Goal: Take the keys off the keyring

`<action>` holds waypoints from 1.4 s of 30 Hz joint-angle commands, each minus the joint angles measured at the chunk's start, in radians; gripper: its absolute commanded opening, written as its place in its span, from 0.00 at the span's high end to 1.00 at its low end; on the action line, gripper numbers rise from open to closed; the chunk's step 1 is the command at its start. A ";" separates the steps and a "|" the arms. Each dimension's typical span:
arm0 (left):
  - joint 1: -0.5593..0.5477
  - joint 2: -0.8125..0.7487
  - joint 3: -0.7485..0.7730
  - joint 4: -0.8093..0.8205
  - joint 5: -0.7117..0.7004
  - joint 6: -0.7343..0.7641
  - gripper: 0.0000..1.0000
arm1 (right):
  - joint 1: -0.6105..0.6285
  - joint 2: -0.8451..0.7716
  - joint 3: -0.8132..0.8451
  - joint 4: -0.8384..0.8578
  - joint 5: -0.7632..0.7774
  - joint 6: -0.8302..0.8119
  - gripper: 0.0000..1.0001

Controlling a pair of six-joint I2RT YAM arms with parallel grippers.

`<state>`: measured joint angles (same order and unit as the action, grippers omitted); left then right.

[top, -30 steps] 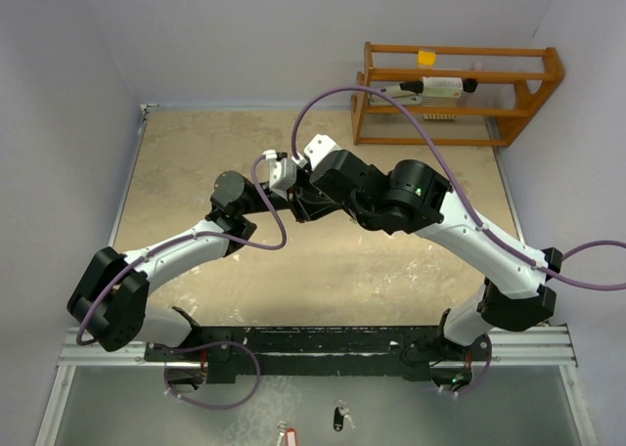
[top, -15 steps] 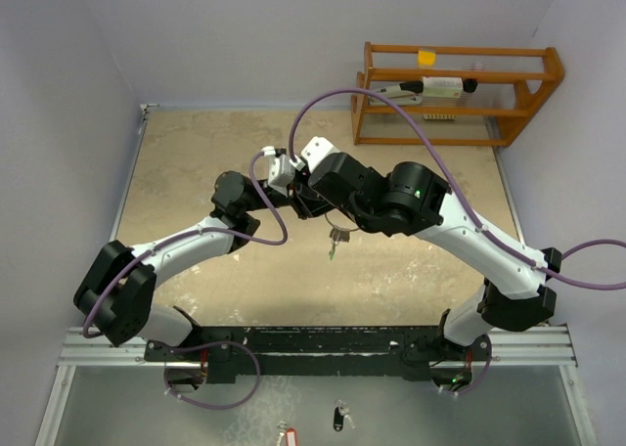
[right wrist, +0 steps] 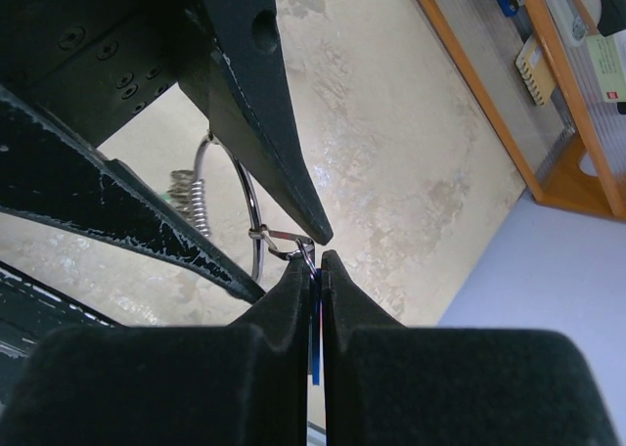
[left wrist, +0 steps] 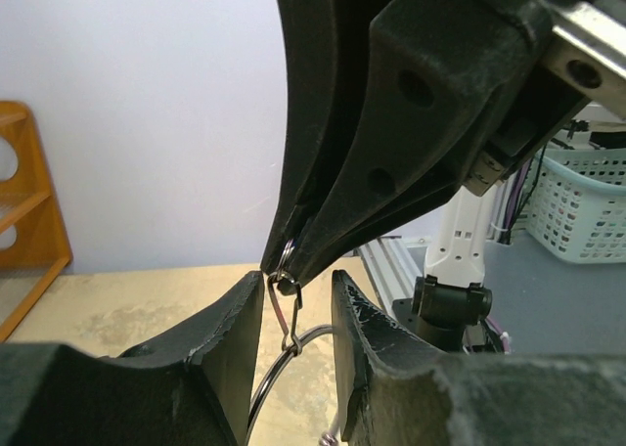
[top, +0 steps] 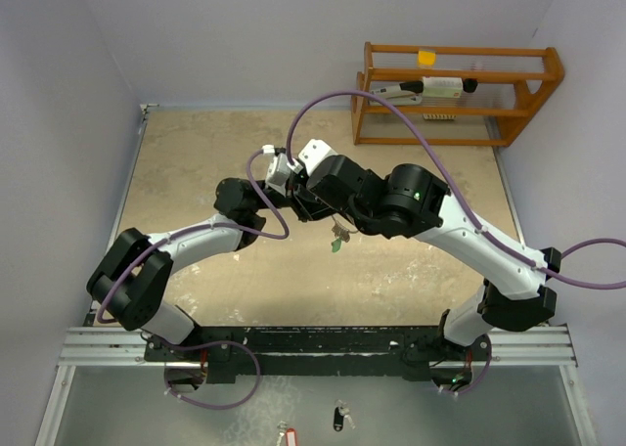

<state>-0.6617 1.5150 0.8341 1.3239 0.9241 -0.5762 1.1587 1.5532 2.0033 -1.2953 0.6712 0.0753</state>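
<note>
Between right claw point(right wrist: 313, 270) fingertips (shut): keyring point(right wrist: 256, 233)

Thin shiny wire keyring point(left wrist: 284, 314), matt black scuffed plastic tool fingers point(left wrist: 367, 334), mottled rough sandy tabletop point(top: 196, 162).

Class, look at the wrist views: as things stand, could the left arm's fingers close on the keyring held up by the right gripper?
Probably yes. The left gripper is open, with the keyring hanging between its fingers, and nothing blocks them. The right gripper is pinched shut on a small ring at the top.
</note>
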 commanded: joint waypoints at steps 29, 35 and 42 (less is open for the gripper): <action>0.000 -0.072 0.064 -0.379 -0.002 0.240 0.69 | 0.012 -0.054 -0.019 0.066 0.059 -0.022 1.00; 0.000 -0.070 0.056 -0.266 0.007 0.164 0.68 | 0.014 -0.070 -0.038 0.082 0.057 -0.021 1.00; -0.001 -0.070 0.044 -0.180 0.004 0.107 0.64 | 0.013 -0.076 -0.049 0.091 0.049 -0.024 1.00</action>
<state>-0.6617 1.4750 0.8570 1.0363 0.9348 -0.4240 1.1660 1.5066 1.9568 -1.2366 0.6907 0.0597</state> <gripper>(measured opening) 0.350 0.019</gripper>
